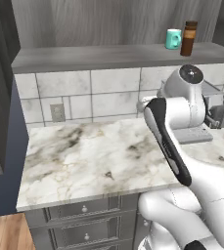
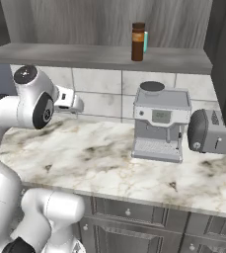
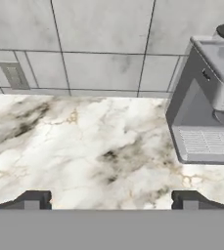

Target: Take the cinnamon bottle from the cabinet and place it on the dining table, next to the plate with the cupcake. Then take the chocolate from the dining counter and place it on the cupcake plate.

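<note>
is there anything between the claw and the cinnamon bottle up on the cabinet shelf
Nothing visible blocks it. The claw is open and low over the marble counter, with the cinnamon bottle above on the cabinet ledge. The teal mug stands close beside the bottle, and the coffee machine sits below it.

Arm folded up, elbow high — claw wide open, empty, pointing forward and down.
</note>
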